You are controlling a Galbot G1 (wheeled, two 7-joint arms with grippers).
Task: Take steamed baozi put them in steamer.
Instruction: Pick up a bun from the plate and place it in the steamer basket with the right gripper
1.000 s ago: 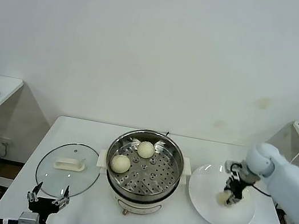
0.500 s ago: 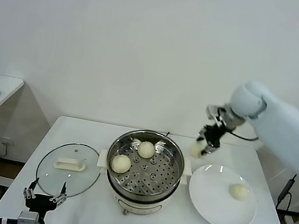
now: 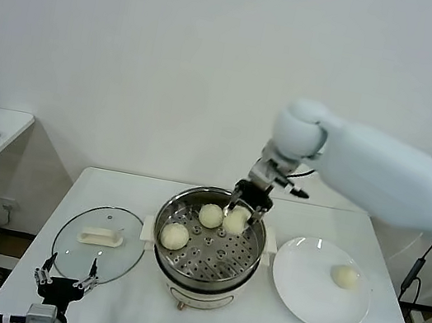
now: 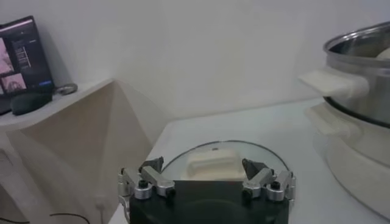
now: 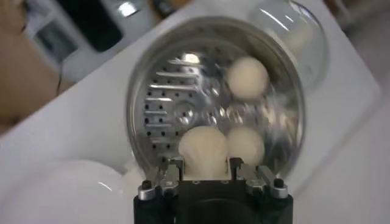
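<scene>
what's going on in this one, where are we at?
The right gripper is over the steamer, shut on a baozi it is carrying in. Two more baozi already sit on the perforated tray. One baozi is left on the white plate. The left gripper waits open at the table's front edge near the glass lid, holding nothing.

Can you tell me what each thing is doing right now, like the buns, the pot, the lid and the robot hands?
steamer: lid off, two loose buns inside
held baozi: gripped over the steamer
right gripper: shut on that baozi
last baozi: lying on the white plate
glass lid: flat on the table
left gripper: open, empty, near the lid
</scene>
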